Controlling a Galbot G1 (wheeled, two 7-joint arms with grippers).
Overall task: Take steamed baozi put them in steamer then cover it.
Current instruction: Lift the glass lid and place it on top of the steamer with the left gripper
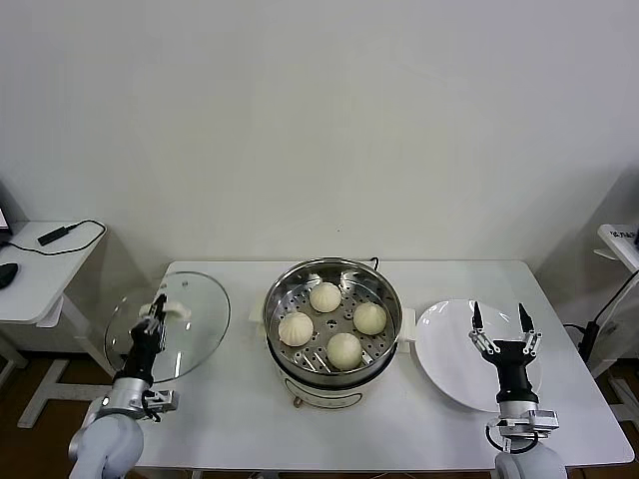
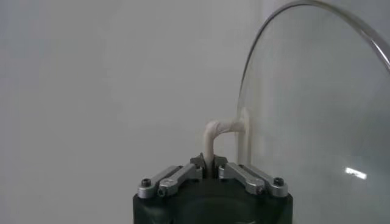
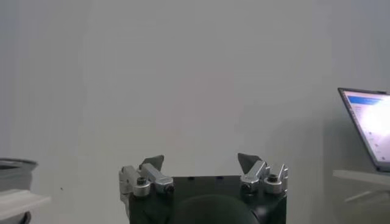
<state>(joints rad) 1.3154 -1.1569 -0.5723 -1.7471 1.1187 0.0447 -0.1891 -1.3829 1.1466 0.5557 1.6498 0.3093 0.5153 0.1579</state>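
Observation:
The steamer (image 1: 383, 289) stands at the table's middle with several steamed baozi (image 1: 325, 296) on its perforated tray. My left gripper (image 1: 156, 313) is shut on the white handle (image 2: 214, 133) of the clear glass lid (image 1: 190, 324) and holds the lid tilted up, left of the steamer. In the left wrist view the handle stands between the closed fingertips (image 2: 196, 162). My right gripper (image 1: 499, 316) is open and empty, pointing up above the white plate (image 1: 444, 344). It also shows open in the right wrist view (image 3: 201, 163).
The white plate lies bare to the right of the steamer. A side table (image 1: 40, 269) with a cable and a black device stands at the far left. A laptop (image 3: 368, 128) sits off to the right.

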